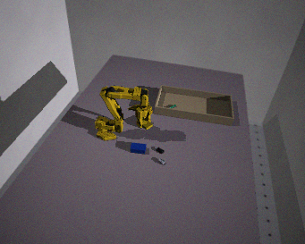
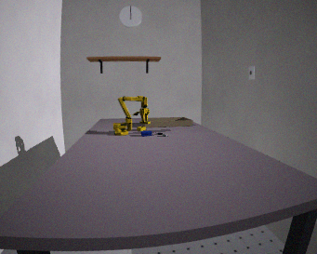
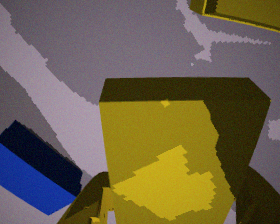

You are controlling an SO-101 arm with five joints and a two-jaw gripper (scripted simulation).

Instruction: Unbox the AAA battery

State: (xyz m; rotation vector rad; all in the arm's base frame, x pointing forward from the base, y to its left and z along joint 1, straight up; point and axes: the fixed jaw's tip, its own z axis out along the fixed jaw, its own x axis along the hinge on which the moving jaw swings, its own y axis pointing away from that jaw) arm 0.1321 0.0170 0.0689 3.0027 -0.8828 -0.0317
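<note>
My gripper [image 1: 143,117] [image 2: 145,120] is shut on a yellow box part [image 3: 159,132], held above the table. This part fills the middle of the wrist view; whether it is the base or the lid I cannot tell. A second yellow box part [image 2: 141,128] [image 3: 245,9] lies on the table beyond the blue box, with part of its dark hollow showing at the wrist view's top right. A small green thing [image 1: 173,106], probably the AAA battery, lies in the left part of the wooden tray [image 1: 196,118]. Its details are too small to read.
A blue box [image 1: 138,148] [image 2: 147,133] [image 3: 30,177] lies near the arm's base. A small black thing [image 1: 159,150] and a small light grey thing [image 1: 162,162] lie to its right. The tray's walls stand beyond the gripper to the right.
</note>
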